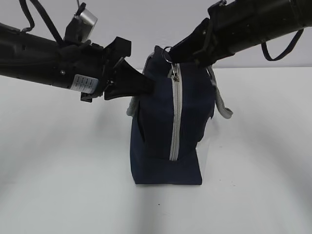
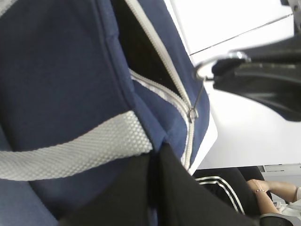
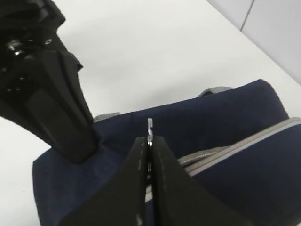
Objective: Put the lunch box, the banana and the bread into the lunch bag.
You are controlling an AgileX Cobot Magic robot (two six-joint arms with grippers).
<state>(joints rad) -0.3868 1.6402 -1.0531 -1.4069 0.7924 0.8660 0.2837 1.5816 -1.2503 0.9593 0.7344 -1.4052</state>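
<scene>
The navy lunch bag [image 1: 161,126] stands upright on the white table, its grey zipper [image 1: 174,117] running down the near end. My left gripper [image 1: 148,84] is shut on the bag's fabric at its upper left side, beside a grey strap handle [image 2: 70,150]. My right gripper [image 1: 171,52] is shut on the metal ring zipper pull [image 3: 149,127] at the bag's top. In the left wrist view the zipper [image 2: 160,61] is parted above the slider [image 2: 192,114], showing a dark inside. The lunch box, banana and bread are out of view.
A white table [image 1: 253,170] surrounds the bag. A grey strap handle [image 1: 222,105] hangs on the bag's right side. A seated person [image 2: 263,190] shows beyond the table edge in the left wrist view.
</scene>
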